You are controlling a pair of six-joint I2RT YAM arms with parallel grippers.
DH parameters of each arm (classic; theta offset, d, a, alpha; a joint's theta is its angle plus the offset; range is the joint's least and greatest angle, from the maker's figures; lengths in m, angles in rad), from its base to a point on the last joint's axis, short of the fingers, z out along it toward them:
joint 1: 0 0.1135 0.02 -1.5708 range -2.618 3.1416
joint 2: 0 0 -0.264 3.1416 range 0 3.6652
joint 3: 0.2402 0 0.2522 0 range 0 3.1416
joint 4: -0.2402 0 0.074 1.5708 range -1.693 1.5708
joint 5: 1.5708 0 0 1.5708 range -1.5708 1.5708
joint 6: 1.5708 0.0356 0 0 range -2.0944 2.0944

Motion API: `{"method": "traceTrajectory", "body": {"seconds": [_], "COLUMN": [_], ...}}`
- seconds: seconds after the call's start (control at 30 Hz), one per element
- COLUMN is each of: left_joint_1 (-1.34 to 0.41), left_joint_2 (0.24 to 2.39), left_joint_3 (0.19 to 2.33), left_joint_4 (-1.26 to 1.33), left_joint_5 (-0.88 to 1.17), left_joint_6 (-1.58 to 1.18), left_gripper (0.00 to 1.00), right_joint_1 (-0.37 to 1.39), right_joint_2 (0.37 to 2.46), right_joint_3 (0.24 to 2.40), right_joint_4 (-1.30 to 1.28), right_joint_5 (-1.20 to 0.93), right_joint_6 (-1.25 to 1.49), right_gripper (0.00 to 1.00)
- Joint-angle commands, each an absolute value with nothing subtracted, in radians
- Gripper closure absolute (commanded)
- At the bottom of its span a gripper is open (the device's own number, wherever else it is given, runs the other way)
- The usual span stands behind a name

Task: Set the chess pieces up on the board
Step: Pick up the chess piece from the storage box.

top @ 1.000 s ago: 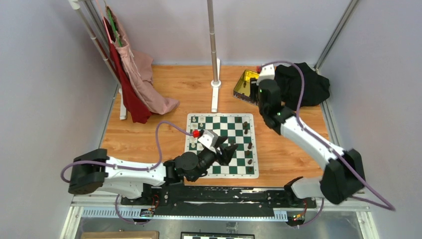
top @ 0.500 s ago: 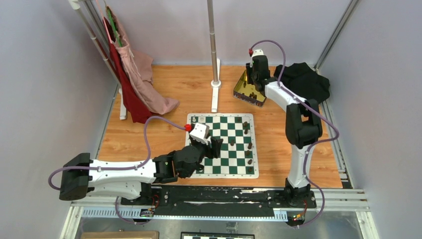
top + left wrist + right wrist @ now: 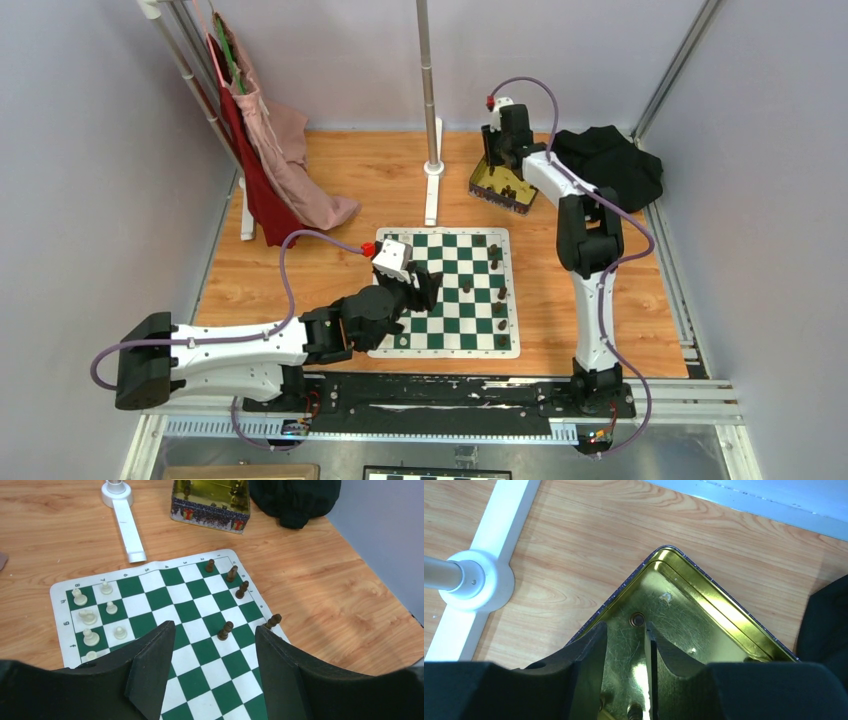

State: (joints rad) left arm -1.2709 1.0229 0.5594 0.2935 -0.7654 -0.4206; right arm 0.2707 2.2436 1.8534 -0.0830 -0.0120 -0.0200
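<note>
Over the board's [image 3: 187, 611] left half, the left arm [image 3: 240, 346] lies low and stretched, its claw [image 3: 214, 628] wide, with nothing between the matte black fingers. Turned brown pieces [image 3: 225, 630] stand along the right side of the flat green-and-white board, mid-desk [image 3: 310, 580]. At the far edge, the right arm [image 3: 585, 232] bends down into the shiny gold tin [image 3: 704, 616]. Its claw [image 3: 625, 627] is narrow, and it grips nothing.

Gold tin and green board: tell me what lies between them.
Only bare wooden tabletop separates the gold tin from the board, as the left wrist view shows; the white stand foot lies off to one side.
</note>
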Motion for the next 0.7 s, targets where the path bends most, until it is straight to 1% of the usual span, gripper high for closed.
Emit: {"method": "traceTrajectory", "body": {"seconds": [0.0,0.67], "left_joint_1": [-1.261,-1.243], "left_joint_2": [1.015,1.026], "left_joint_3": [0.581,0.576], "left_joint_4": [0.298,0.298], "left_joint_5": [-0.767,-0.755], "left_joint_6": [-0.432,-0.451], "left_gripper": [0.35,0.35], "right_joint_1": [0.247,0.229], "right_joint_2": [2.294,2.408], "right_joint_3": [1.92,2.035], "right_joint_4": [-0.143,-0.193], "right_joint_5": [-0.049,-0.084], "right_joint_6": [-0.033,-0.042], "right_gripper": [0.61,0.61]}}
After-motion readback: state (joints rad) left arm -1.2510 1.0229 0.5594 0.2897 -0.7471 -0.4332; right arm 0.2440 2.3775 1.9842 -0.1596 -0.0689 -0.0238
